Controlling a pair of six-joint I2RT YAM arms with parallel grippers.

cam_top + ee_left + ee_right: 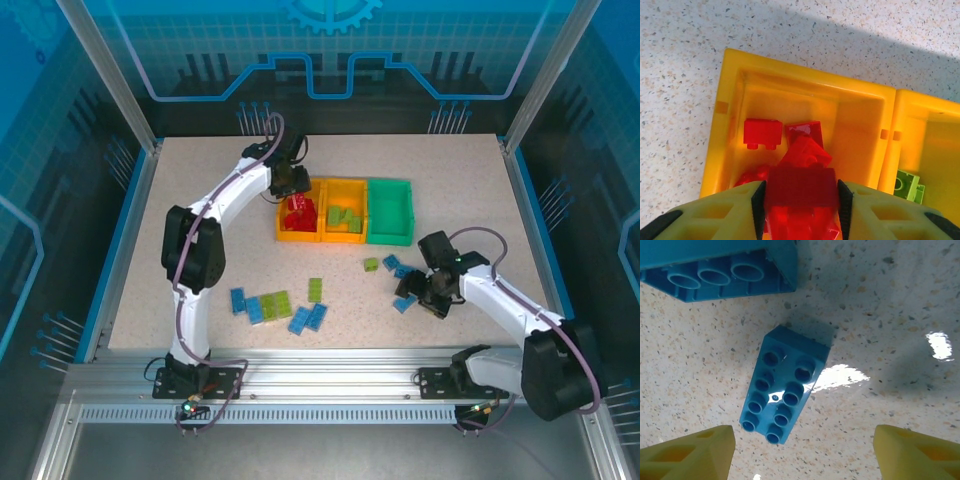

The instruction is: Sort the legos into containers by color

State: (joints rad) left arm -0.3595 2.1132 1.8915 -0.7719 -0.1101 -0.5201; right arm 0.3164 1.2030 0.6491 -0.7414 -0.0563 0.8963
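Note:
My left gripper (292, 183) hangs over the left orange-yellow bin (298, 238), shut on a red brick (800, 186). Below it several red bricks (762, 133) lie piled inside this bin (720, 107). The middle orange-yellow bin (345, 238) holds light green bricks (907, 185). A bright green bin (390, 215) ends the row on the right. My right gripper (420, 292) stands open low over the table, and a blue brick (782, 385) lies studs-up ahead of its fingertips, untouched. Another blue brick (720, 265) lies just beyond it.
Loose blue bricks (308, 318) and light green bricks (275, 303) lie scattered in front of the bins at centre-left. A green brick (371, 264) and blue bricks (397, 266) lie near the right gripper. Blue rails border the table.

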